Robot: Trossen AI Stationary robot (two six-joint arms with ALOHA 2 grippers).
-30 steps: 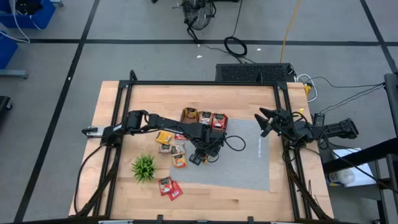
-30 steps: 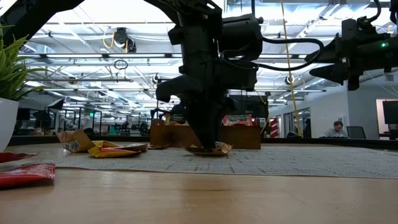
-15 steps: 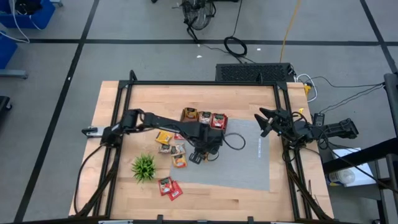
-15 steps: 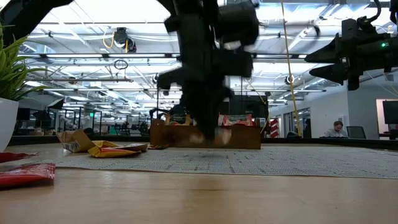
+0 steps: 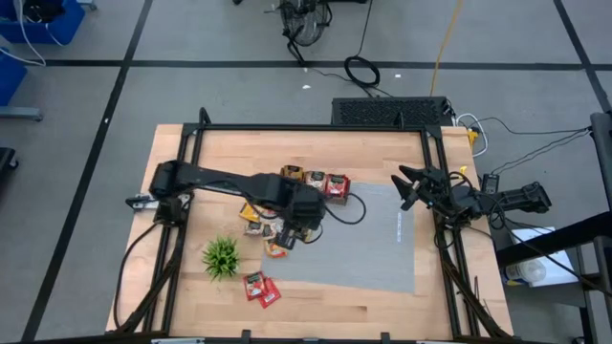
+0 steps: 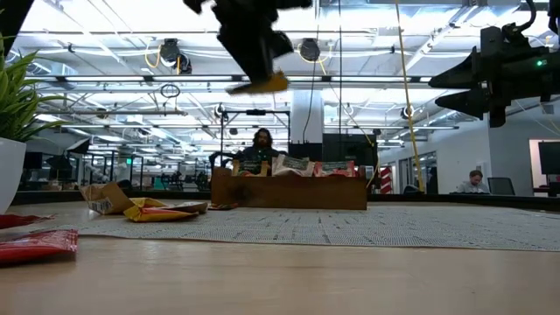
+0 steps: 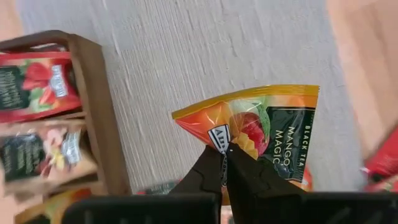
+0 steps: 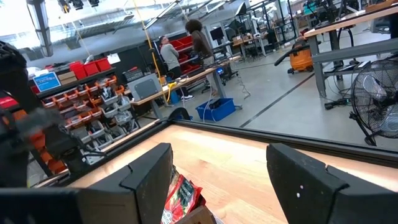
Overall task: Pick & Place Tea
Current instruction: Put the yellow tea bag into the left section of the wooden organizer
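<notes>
Left gripper (image 7: 225,163) pinches an orange tea packet (image 7: 261,134) aloft | tray (image 5: 311,180) holds three | your loose packets (image 5: 260,287) remain | right gripper (image 5: 405,187) spread, idle at worktop's right edge.

Two dark jointed arms (image 5: 220,182), black looping cables (image 5: 349,208)

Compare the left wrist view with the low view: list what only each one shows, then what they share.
Only the left wrist view: the printed label on the orange tea packet, the left gripper shut on its edge, and the grey mat directly below.

Only the low view: the right gripper open, held high at the side; the plant; loose packets lying on the table; the room behind.

Both: the held orange packet lifted clear of the table, and the wooden tray with packets standing in it.
</notes>
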